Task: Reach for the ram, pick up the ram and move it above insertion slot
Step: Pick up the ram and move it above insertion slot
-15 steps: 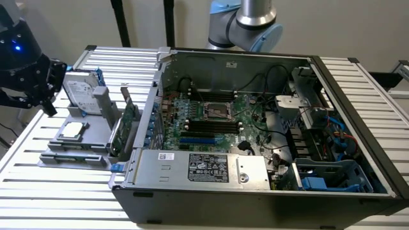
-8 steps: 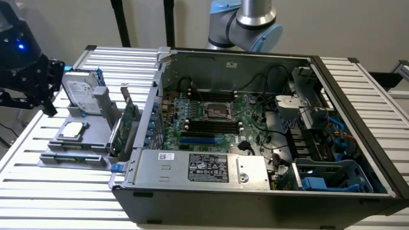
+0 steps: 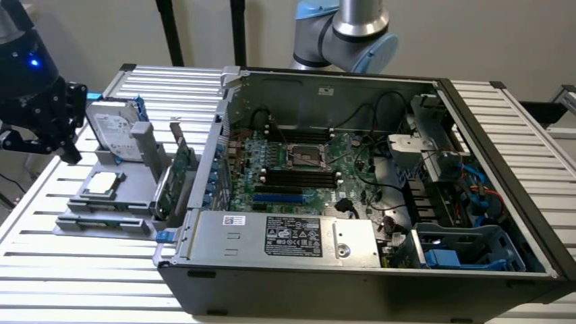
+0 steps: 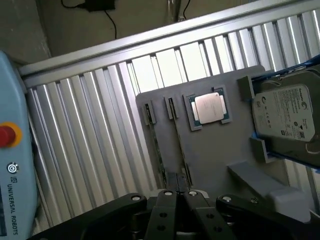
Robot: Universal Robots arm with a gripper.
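Gripper (image 4: 177, 182) hangs over the ram (image 4: 156, 150), bare table slats (image 4: 90, 145) alongside.

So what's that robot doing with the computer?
A robot arm is working beside an open computer case. Its gripper hangs over the gray holder next to the case, close to the thin ram standing on edge in its slot. The ram is not picked up yet. A hard drive and a processor chip sit in the same holder.

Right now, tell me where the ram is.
The ram stands edge-up in the grey holder beside the CPU, at the exterior view's left, outside the computer case.
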